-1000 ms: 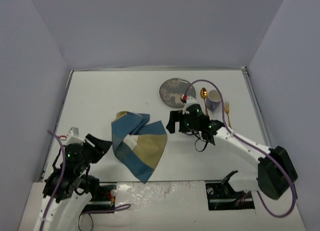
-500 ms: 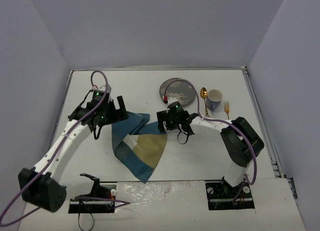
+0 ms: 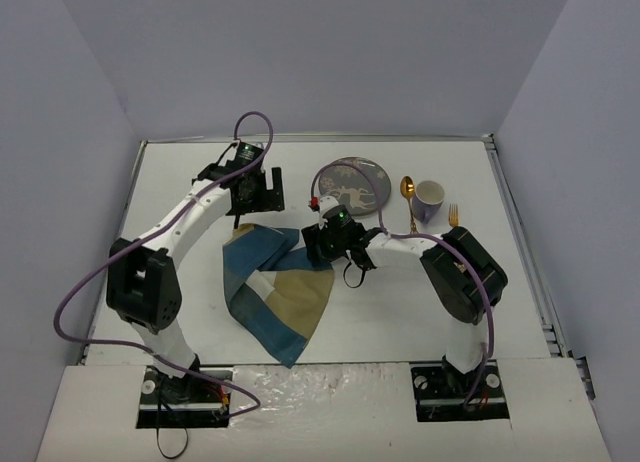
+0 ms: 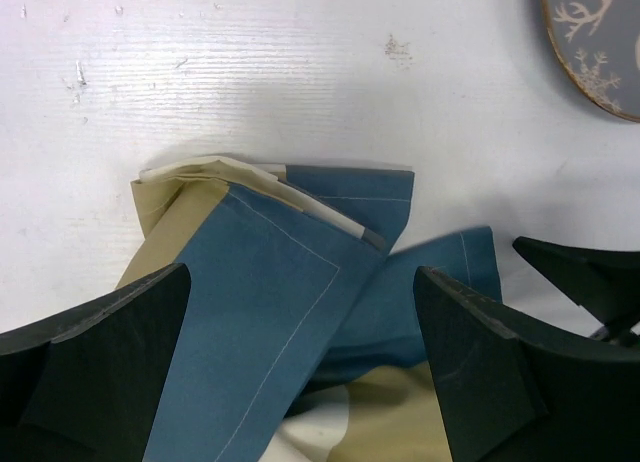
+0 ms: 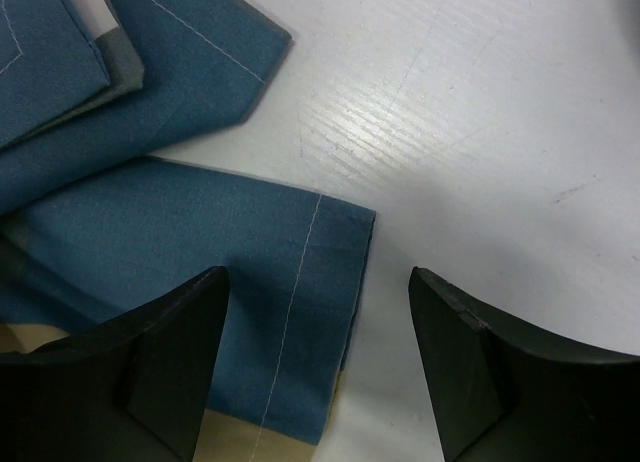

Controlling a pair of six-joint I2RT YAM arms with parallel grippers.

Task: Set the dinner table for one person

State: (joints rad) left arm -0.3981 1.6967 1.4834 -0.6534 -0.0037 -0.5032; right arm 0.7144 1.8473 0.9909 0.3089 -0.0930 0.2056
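Now both arms are at the cloth. My left gripper has swung out from its base and spread wide; it hangs empty over the cloth's folded far corner. My right gripper has come across from the plate, jaws apart around a hemmed corner, nothing pinched yet. The cloth lies rumpled mid-way across the table, with the plate, spoon, cup and fork far right. I judge spreading it flat comes next.
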